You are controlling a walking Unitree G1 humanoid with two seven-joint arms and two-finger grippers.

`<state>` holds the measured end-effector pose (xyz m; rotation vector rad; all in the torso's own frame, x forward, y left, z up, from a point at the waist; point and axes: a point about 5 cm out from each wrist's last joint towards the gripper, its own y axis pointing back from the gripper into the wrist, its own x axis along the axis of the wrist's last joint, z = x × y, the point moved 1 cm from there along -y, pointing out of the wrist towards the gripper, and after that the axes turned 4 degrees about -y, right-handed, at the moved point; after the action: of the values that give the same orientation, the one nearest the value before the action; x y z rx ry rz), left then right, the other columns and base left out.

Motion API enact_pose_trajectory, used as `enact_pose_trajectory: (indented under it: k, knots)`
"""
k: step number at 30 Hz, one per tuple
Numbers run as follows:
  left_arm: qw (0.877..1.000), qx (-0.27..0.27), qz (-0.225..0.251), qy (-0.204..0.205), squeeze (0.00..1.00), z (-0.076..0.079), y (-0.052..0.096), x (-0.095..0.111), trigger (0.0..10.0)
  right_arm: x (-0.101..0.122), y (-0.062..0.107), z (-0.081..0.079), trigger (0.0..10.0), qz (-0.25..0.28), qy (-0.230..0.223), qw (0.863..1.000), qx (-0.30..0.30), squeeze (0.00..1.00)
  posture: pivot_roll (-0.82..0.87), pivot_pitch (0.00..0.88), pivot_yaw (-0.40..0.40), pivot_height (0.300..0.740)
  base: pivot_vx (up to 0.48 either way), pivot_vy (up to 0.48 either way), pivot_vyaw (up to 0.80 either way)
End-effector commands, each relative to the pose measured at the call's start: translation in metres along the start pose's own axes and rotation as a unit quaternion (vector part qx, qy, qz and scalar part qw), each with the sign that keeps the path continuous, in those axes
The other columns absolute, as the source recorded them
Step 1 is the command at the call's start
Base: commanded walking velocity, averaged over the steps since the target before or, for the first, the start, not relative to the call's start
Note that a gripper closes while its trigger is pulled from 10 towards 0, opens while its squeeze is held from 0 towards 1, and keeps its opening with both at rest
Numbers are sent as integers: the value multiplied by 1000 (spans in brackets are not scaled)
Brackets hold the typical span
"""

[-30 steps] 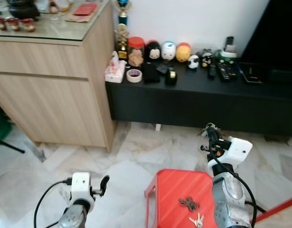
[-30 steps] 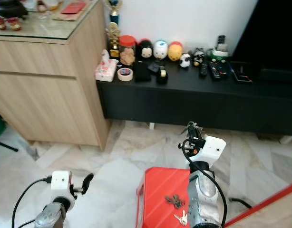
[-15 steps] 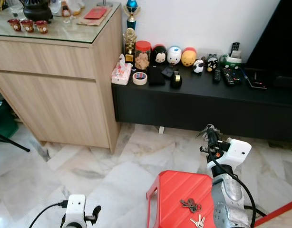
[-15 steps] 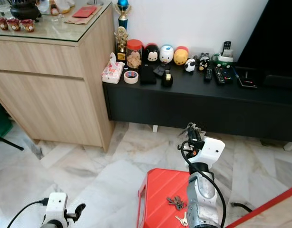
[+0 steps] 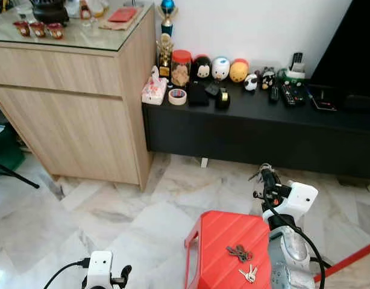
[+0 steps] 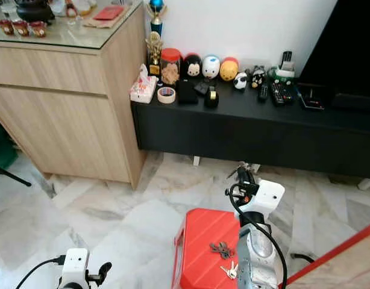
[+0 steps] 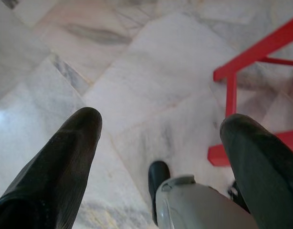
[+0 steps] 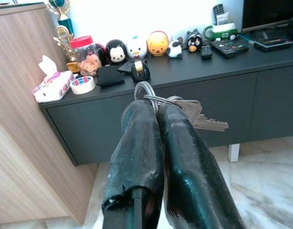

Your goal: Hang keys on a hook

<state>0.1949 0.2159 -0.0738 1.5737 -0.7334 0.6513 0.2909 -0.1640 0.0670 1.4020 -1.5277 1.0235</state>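
My right gripper (image 8: 156,107) is shut on a bunch of keys (image 8: 200,120), whose metal ring (image 8: 145,89) pokes out above the fingertips. It is raised above the far edge of a red stool (image 5: 218,238), pointing toward the black console. Two more bunches of keys lie on the stool: a dark bunch (image 5: 238,252) and a lighter bunch (image 5: 249,274). My left gripper (image 7: 163,119) hangs low over the marble floor, to the left of the stool, open with nothing between its fingers. It also shows at the lower edge of the left eye view as the left gripper (image 5: 121,274).
A low black console (image 5: 263,129) stands ahead along the white wall, bearing toy figures, a tape roll (image 5: 177,96), a tissue box and remotes. A tall wooden cabinet (image 5: 70,102) stands at the left. A red bar (image 5: 348,262) crosses the lower right corner.
The camera has shifted a little. My left arm has dropped lower in the view since one second ago. My right gripper stays shut on the keys in about the same place.
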Motion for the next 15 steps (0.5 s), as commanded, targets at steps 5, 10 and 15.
enact_pose_trajectory:
  k: [5, 10, 15]
  knots:
    - [1000, -4, -26, -7, 0, 3, 6, -15, 10000, 2, -1, -3, 10000, 4, -4, 1000, -1, 0, -16, 0, -81, 740, -260, 0, 0]
    - [1000, 1, -23, -4, 0, 1, 6, -15, 10000, 1, -1, -2, 10000, 2, -3, 1000, -1, 0, -13, 0, -84, 740, -259, 0, 0]
    - [999, 1, -34, -5, 0, 1, 7, -19, 10000, 1, -1, -2, 10000, 1, -4, 1000, -3, 0, -13, 0, -83, 740, -260, 0, 0]
